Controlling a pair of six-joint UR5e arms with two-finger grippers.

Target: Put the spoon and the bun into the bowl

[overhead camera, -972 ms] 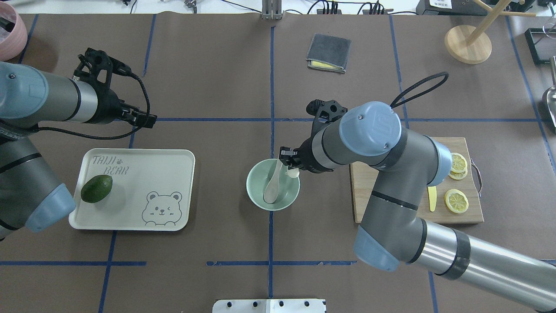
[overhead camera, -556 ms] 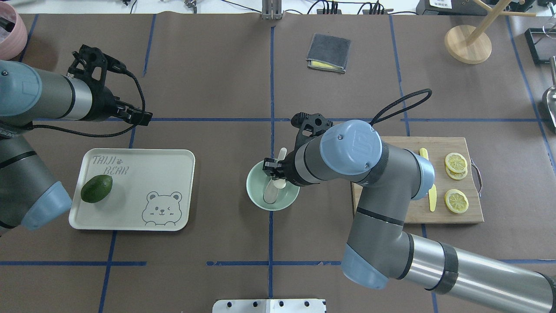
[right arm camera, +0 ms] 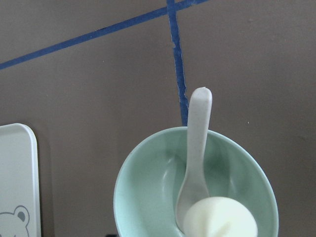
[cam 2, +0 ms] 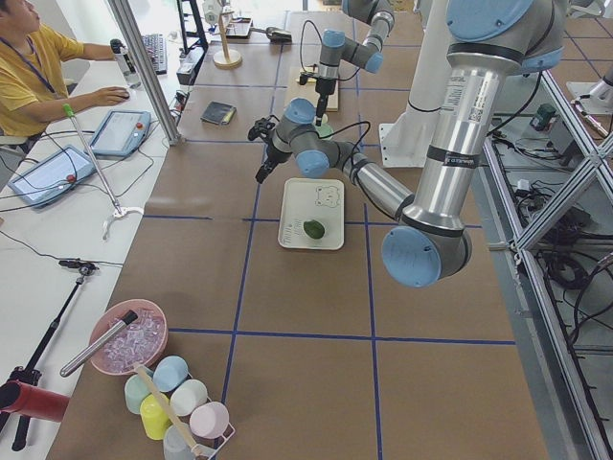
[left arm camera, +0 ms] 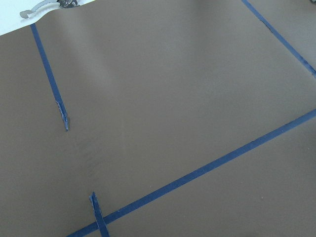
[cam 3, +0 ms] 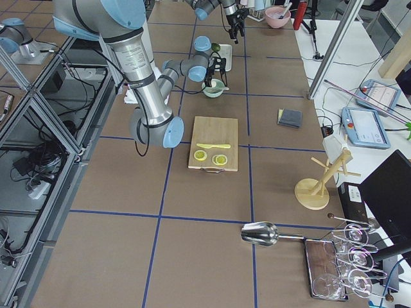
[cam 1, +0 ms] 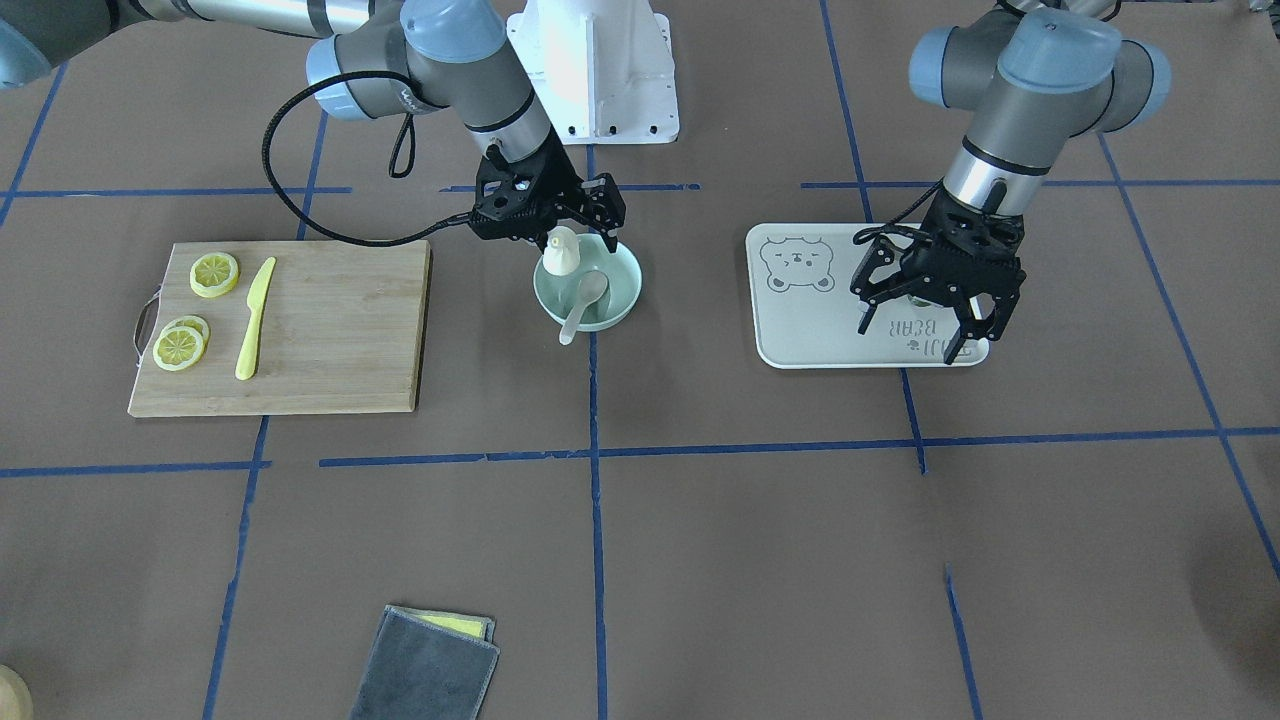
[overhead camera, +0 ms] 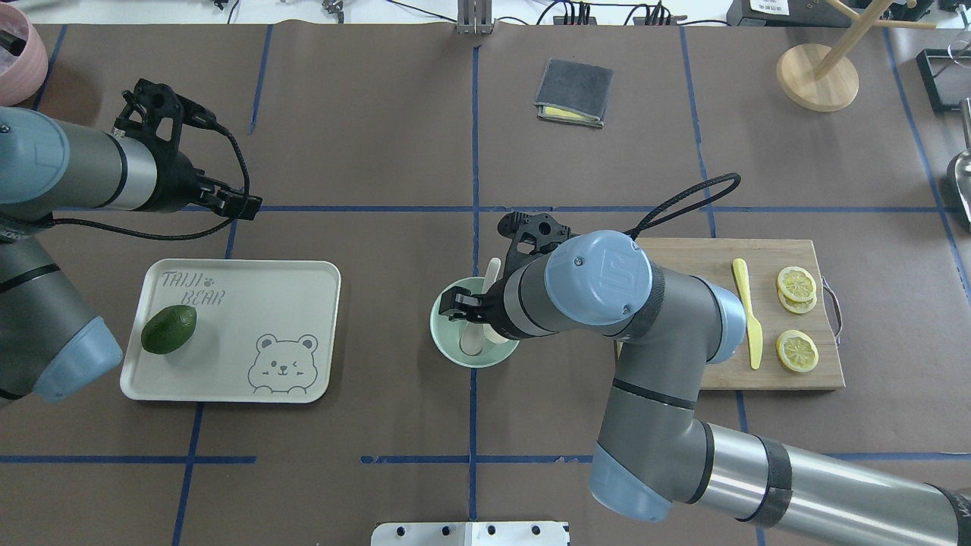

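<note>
The bun is free of the right gripper, whose fingers are open, directly over the mint-green bowl. The right wrist view looks straight down past the bun into the bowl, so it seems to drop inside rather than on the rim. Whether its base touches anything I cannot tell.

The spoon lies in the bowl, scoop on the bottom and handle propped on the rim, jutting out over the table away from the robot. The bun sits above the scoop end, so it likely lands on or beside the scoop.

The right arm reaches in from the cutting board side, its wrist bent so the gripper points down. The left gripper hovers empty with its fingers spread wide, by the far edge of the bear tray and well apart from the bowl.
</note>
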